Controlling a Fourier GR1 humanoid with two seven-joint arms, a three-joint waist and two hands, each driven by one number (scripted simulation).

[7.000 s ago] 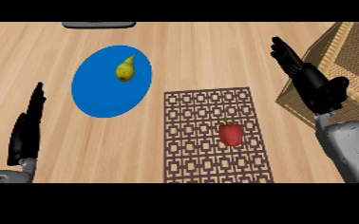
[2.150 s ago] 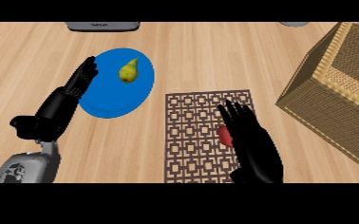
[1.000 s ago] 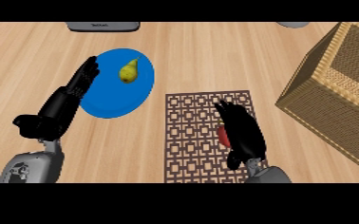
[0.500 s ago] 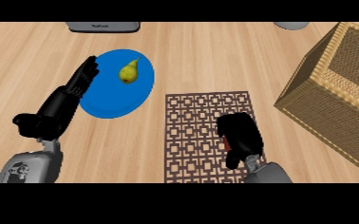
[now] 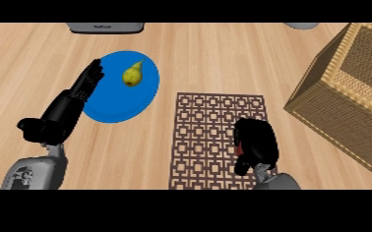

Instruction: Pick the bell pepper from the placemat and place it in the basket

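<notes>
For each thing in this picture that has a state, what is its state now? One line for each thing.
right hand: fingers curled over the bell pepper, on the placemat
bell pepper: almost hidden, only a red sliver shows
placemat: flat on the counter
pear: lying on the blue plate
blue plate: holds only the pear
basket: upright, nothing visible inside
left hand: open, fingers straight, over the plate's left edge

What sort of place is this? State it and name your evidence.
Probably a kitchen counter: a wooden top carrying a blue plate with a pear, a patterned placemat, and a wicker basket.
</notes>
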